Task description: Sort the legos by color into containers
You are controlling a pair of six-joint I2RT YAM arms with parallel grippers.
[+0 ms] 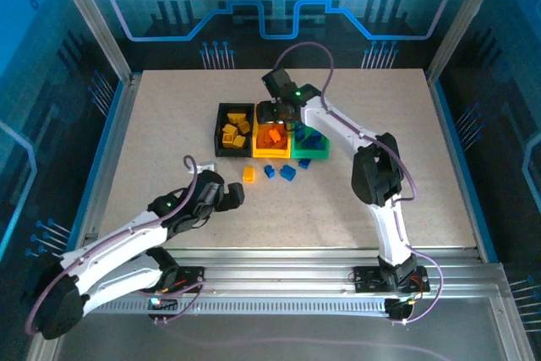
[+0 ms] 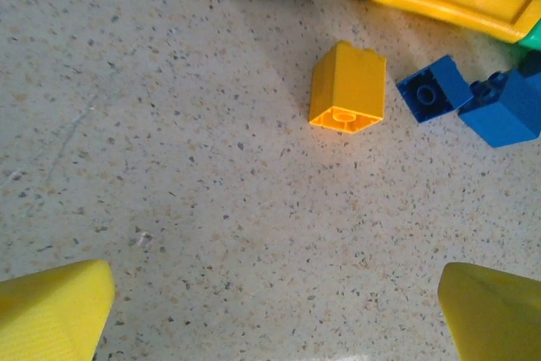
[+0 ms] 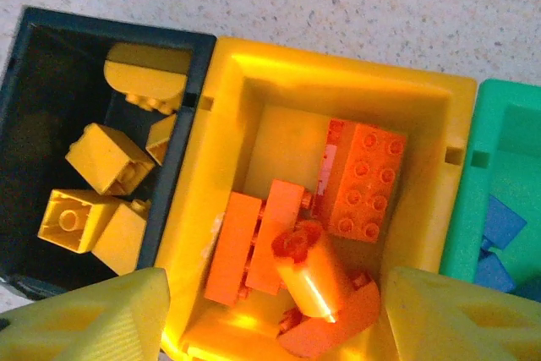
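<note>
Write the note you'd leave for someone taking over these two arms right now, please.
Left gripper: jaws open, empty, low over the table near a loose yellow brick.
Right gripper: jaws open, empty, above the yellow bin.
Done: yellow bricks in black bin, orange bricks in yellow bin, blue bricks in green bin.
To do: that loose yellow brick and the loose blue bricks beside it, on the table.

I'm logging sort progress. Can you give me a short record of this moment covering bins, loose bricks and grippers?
black bin: yellow bricks
yellow bin: orange bricks
green bin: blue bricks
table: one loose yellow brick, three loose blue bricks
left gripper: open, empty, facing the loose yellow brick
right gripper: open, over the yellow bin
</note>
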